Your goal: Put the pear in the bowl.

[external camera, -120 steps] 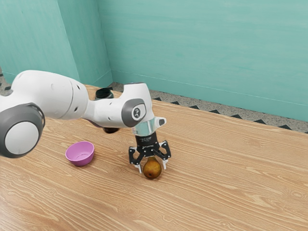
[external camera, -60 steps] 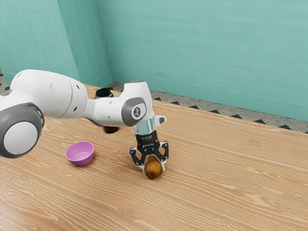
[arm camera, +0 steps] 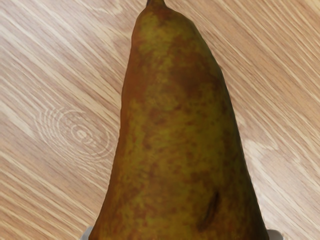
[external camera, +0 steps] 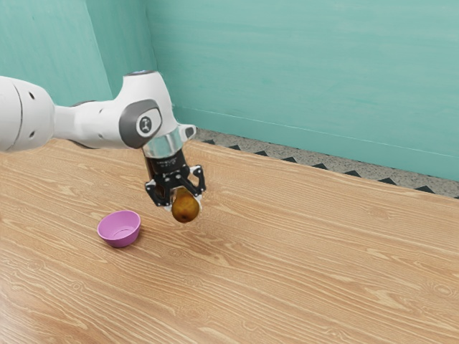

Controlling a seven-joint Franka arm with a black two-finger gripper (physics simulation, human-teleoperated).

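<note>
Pear (external camera: 186, 208), clasped from both sides by the partly parted fingers (arm camera: 276, 234), aloft over the worktop (external camera: 308, 265), near the bowl (external camera: 122, 241). Probably firm, fairly light, easily bruised; best gripped across its broad body (arm camera: 175, 200), since the taper toward the stem (arm camera: 156, 2) may invite slipping.

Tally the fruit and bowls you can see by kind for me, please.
Pear: 1, held in the gripper, clear of the bowl
Bowl: 1, pink
Total: 2
</note>
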